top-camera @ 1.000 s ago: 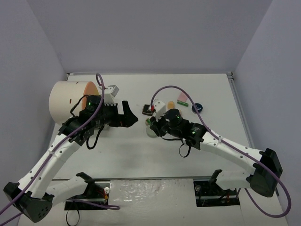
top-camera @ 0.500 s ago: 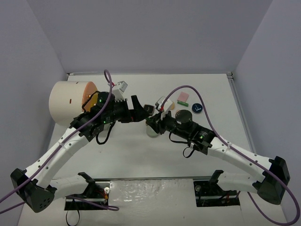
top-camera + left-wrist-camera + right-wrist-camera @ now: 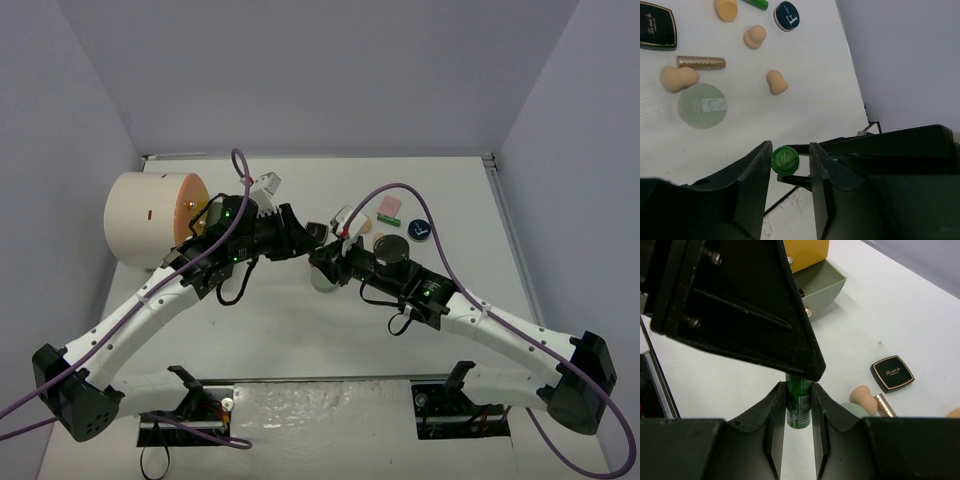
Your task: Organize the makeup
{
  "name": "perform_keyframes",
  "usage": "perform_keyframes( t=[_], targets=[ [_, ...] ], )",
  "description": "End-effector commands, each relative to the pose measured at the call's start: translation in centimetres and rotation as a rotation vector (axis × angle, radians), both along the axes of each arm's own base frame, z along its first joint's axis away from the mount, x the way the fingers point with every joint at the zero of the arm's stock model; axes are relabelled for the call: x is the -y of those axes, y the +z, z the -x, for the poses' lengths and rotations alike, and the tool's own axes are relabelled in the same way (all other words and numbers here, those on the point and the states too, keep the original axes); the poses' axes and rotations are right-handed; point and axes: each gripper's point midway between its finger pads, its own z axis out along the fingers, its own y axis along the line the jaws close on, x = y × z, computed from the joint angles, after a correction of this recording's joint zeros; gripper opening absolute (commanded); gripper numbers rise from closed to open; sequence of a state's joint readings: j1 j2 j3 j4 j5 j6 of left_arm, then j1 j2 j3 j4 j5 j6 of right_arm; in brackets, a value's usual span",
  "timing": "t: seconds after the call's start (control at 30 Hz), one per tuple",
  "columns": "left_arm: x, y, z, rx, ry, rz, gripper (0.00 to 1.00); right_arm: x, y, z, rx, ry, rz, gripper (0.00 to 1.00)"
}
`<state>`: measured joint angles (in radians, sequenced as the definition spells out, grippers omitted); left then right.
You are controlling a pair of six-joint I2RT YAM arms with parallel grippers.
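My right gripper (image 3: 799,390) is shut on a green tube (image 3: 800,400), held above the table. My left gripper (image 3: 790,150) has come to it from the left, and its jaws stand around the tube's round green cap (image 3: 785,159). The cap touches one finger, with a small gap to the other. In the top view the two grippers (image 3: 308,238) (image 3: 322,262) meet at mid-table. Below lie a pale green disc (image 3: 703,105), peach sponges (image 3: 679,79) (image 3: 776,82), a gold lipstick (image 3: 701,62), a black square compact (image 3: 657,25) and a dark round compact (image 3: 787,15).
The large cream cylinder with an orange front (image 3: 150,218) lies at the left, an open grey-green drawer (image 3: 822,287) in front of it. A pink square pad (image 3: 389,208) sits at the back right. Grey walls enclose the table.
My left arm has swung right to the right gripper and its jaws have narrowed from wide open around the tube's cap. The right gripper kept its hold and shifted slightly.
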<state>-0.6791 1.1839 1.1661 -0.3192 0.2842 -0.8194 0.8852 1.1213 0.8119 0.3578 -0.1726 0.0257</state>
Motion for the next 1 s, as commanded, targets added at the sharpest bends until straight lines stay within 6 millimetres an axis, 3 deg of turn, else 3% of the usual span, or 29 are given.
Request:
perform_keyframes(
  t=[0.0,0.1,0.2,0.33,0.5,0.73,0.9,0.97],
  targets=[
    [0.7,3.5,-0.7,0.096,0.015,0.079,0.17,-0.6,3.4,-0.2,0.081,-0.003,-0.099,0.07],
    [0.7,3.4,-0.9,0.099,0.017,0.072,0.02,-0.4,3.3,-0.4,0.082,-0.018,-0.097,0.12],
    [0.6,3.1,-0.9,0.099,0.017,0.061,0.0,-0.1,3.0,-0.6,0.082,-0.036,-0.091,0.23],
    [-0.3,1.9,-1.5,0.102,0.05,-0.013,0.0,0.3,2.7,-0.8,0.078,-0.053,-0.07,0.65],
    [-4.0,0.8,-3.3,0.173,0.159,-0.247,0.0,1.6,1.7,-1.1,0.066,-0.11,-0.03,0.97],
    [-13.8,0.9,-7.8,0.267,0.419,-0.756,0.0,5.5,-0.4,-2.2,0.046,-0.281,0.052,1.0],
    [-19.0,-1.6,-11.5,0.163,0.495,-0.932,0.0,6.6,-1.7,-2.0,0.036,-0.302,0.072,1.0],
    [-20.1,-2.8,-12.6,0.126,0.494,-0.994,0.0,6.8,-2.0,-1.9,0.034,-0.306,0.075,1.0]
  ],
)
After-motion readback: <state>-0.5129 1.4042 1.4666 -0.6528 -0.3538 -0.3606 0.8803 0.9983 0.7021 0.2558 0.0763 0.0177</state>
